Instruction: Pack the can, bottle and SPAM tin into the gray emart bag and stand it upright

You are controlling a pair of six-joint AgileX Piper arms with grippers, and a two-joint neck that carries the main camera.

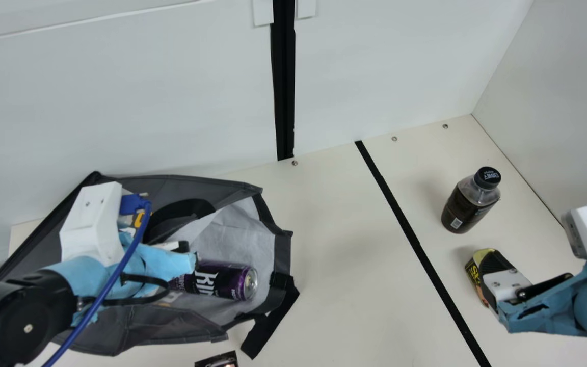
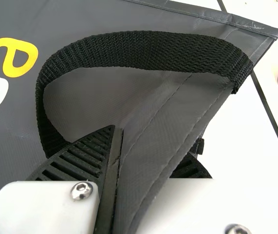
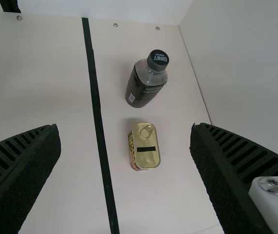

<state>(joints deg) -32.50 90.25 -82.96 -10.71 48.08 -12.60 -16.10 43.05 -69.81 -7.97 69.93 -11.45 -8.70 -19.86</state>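
Right tool (image 1: 495, 261) wide open, empty; gold-topped rectangular SPAM tin (image 3: 144, 142) ahead of its gap. Left tool (image 1: 181, 246) closed on gray fabric bag (image 1: 186, 329).

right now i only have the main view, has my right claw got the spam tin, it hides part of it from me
observer: No, in the right wrist view the right claw is wide open, with no contact between its pads and the SPAM tin.
operator: ok which way up is the tin, can't see its top
observer: Upright, with the ring pull on its upward-facing lid.
operator: and the left claw, what's it on
observer: The left wrist view shows the left claw shut on a fold of the gray bag's wall, with the black handle loop outside its grip.
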